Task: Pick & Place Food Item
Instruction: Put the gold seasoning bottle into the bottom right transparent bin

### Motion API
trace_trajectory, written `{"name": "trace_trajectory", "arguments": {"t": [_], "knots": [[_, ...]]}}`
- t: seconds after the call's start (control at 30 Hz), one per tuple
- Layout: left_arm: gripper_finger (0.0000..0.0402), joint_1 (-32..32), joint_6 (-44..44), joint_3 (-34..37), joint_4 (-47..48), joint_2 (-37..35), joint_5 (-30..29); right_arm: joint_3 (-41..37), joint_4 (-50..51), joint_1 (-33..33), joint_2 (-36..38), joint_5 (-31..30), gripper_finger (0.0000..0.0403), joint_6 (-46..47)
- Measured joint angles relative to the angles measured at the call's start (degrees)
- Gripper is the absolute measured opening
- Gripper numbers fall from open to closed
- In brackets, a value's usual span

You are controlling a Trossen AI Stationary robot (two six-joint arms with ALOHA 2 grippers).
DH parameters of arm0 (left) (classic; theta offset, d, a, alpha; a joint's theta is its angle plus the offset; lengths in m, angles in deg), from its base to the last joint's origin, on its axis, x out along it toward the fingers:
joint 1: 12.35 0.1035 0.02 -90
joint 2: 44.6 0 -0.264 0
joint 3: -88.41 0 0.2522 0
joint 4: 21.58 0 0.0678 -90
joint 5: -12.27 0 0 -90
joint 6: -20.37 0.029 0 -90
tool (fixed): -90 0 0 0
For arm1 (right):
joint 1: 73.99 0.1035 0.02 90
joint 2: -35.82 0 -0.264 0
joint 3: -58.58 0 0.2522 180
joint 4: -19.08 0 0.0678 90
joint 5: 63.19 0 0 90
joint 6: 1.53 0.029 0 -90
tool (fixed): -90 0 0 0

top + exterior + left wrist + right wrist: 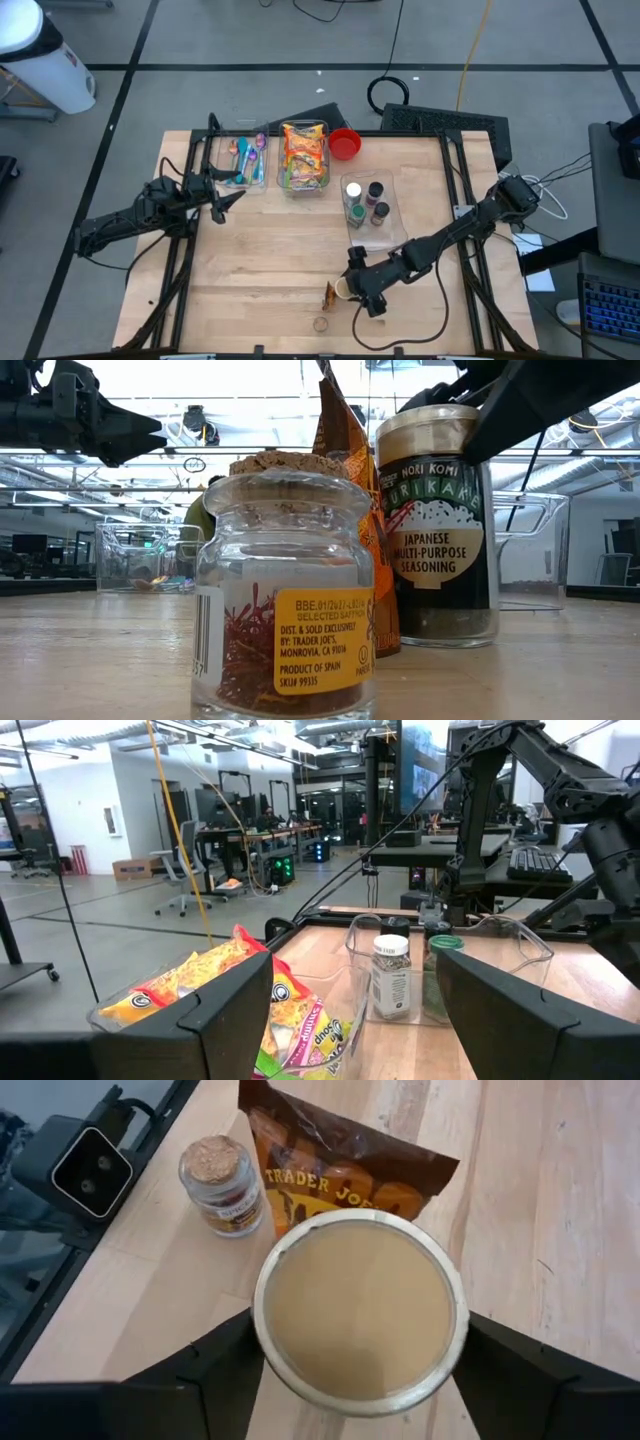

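Observation:
A furikake seasoning jar point(435, 525) with a beige lid point(360, 1315) stands upright on the table near its front edge; it also shows in the high view point(343, 290). Beside it stand an orange-brown Trader Joe's bag point(345, 1165) and a small cork-stoppered saffron jar point(285, 600). My right gripper point(360, 1380) is over the seasoning jar, shut on its top. My left gripper point(222, 200) is open and empty, above the table's left side, pointing at the bins. My right gripper pinches the seasoning jar at its lid rim point(262, 1342), one finger point(200, 1380) on each side. The fingers come slanting down from the table's right. The jar stays upright with its base point(435, 635) on the table.
At the far side stand a clear bin of utensils point(243, 160), a clear bin of snack packets point(305, 155), a red bowl point(345, 143) and a clear bin of spice jars point(368, 205). A small camera point(90, 1170) sits at the near edge.

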Motion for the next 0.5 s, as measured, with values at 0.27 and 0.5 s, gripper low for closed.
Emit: {"name": "trace_trajectory", "arguments": {"t": [0.27,0.5], "knots": [[0.0283,0.0,0.0,0.0,0.0,0.0,0.0,-0.1,0.7,0.0,4.2,0.0,0.0265,3.2],[0.0283,0.0,0.0,0.0,0.0,0.0,0.0,-0.1,3.7,0.1,13.6,-2.8,0.0267,3.1]]}}
